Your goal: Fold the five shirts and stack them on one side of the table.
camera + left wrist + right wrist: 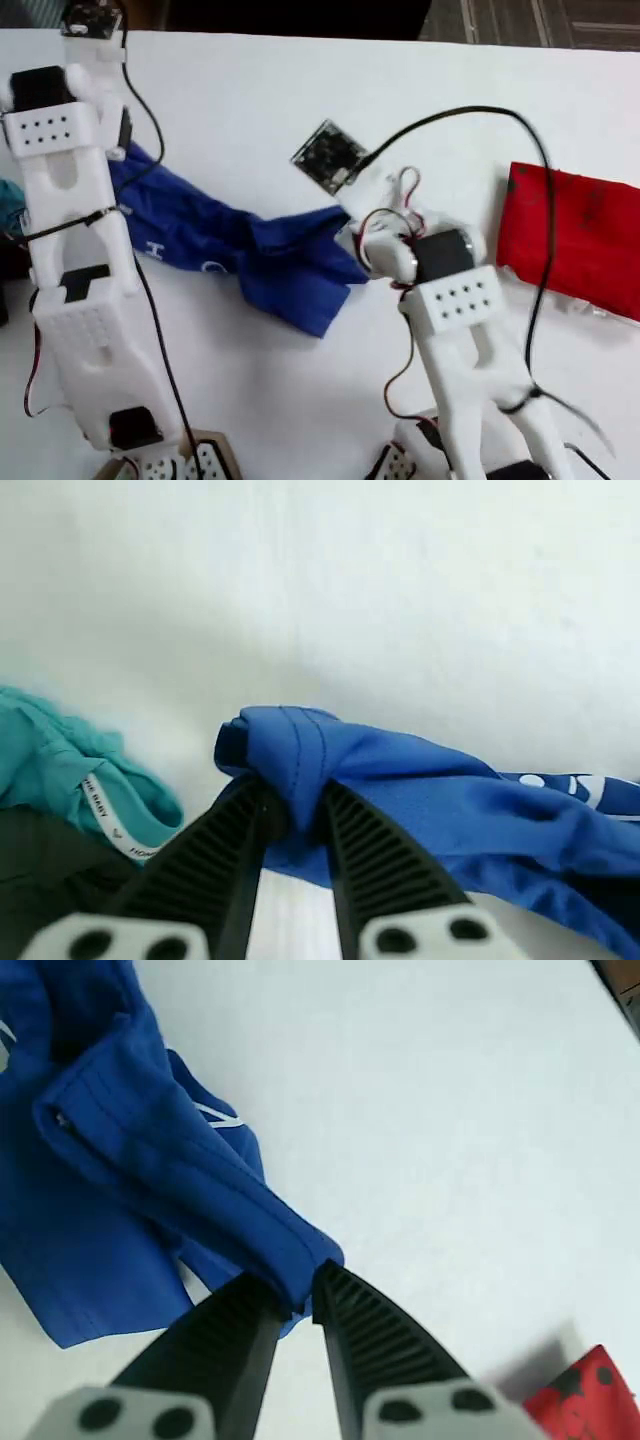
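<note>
- Blue shirt is strung out and crumpled between the two grippers, its middle sagging onto the table.
- Left gripper pinches one bunched hem, and right gripper clamps a folded edge at the other end.
- Teal shirt sits bunched just beside the left gripper. Red shirt lies flat, apart from the right gripper.
- White tabletop spreads broad past both grippers to its far edge.

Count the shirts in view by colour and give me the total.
blue shirt: 1
red shirt: 1
teal shirt: 1
dark shirt: 1
Total: 4
</note>
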